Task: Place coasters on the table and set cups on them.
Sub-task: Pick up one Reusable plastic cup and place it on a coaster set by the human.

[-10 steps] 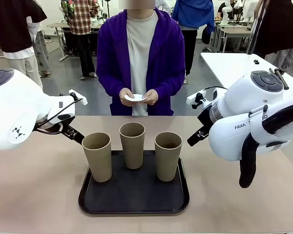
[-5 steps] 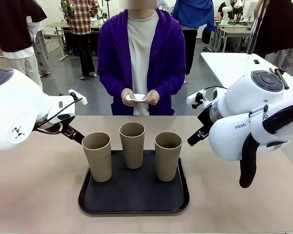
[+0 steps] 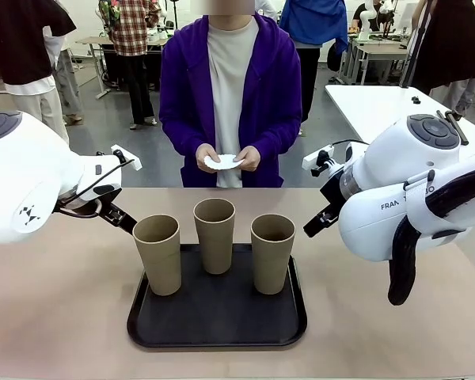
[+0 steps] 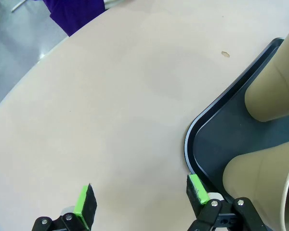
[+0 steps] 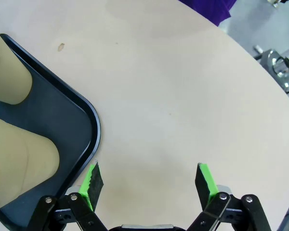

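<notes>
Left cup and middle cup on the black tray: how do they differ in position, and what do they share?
The middle cup stands farther back on the tray, toward the person; the left cup stands nearer the front. The middle cup has a cup on each side; the left cup is at the tray's left edge, closest to the open left hand. Both are upright, tan and of the same shape.

Poised at nine o'clock with left gripper [image 4: 140, 196] spread wide, and at three o'clock with right gripper [image 5: 149, 179] equally spread, clasping nothing.
</notes>
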Controlling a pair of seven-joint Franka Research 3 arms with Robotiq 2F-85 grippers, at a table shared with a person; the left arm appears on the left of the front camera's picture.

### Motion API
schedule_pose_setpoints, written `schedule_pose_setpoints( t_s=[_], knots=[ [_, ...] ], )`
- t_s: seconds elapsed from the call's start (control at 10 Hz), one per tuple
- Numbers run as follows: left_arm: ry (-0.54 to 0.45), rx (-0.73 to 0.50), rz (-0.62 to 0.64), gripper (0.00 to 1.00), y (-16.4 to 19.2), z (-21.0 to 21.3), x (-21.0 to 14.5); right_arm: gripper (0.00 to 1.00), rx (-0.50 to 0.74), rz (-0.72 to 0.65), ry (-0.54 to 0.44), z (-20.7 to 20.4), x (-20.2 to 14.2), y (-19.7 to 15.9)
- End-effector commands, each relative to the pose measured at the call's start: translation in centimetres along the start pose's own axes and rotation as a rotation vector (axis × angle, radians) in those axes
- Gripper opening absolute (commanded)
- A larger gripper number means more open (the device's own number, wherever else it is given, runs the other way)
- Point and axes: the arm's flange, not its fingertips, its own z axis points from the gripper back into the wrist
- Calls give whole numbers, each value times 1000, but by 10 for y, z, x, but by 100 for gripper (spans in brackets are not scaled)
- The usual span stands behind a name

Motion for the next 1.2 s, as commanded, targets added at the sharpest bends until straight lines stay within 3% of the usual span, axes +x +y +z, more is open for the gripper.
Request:
schedule_pose_setpoints(
  t_s=[0.0, 0.1, 0.3, 0.6, 0.8, 0.9, 1.0, 1.1],
  knots=[
    [0, 0, 0, 100, 0, 0, 0, 100, 0, 0, 0, 0, 0, 0],
    [0, 0, 0, 100, 0, 0, 0, 100, -16, -10, 20, 18, 1, 5],
    [10, 28, -67, 100, 4, 72, -7, 100, -59, -78, 89, 78, -12, 10],
    [157, -18, -108, 100, -18, 131, -43, 100, -24, -121, 184, 152, -65, 26],
    [236, -95, -88, 100, -39, 151, -76, 100, 60, -139, 244, 162, -114, 44],
    [213, -61, -64, 100, -48, 151, -86, 100, 32, -94, 274, 154, -128, 47],
    [209, -56, -98, 100, -16, 148, -16, 100, 2, -115, 235, 176, -24, 18],
    [209, -56, -98, 100, -16, 148, -16, 100, 2, -115, 235, 176, -24, 18]
  ],
)
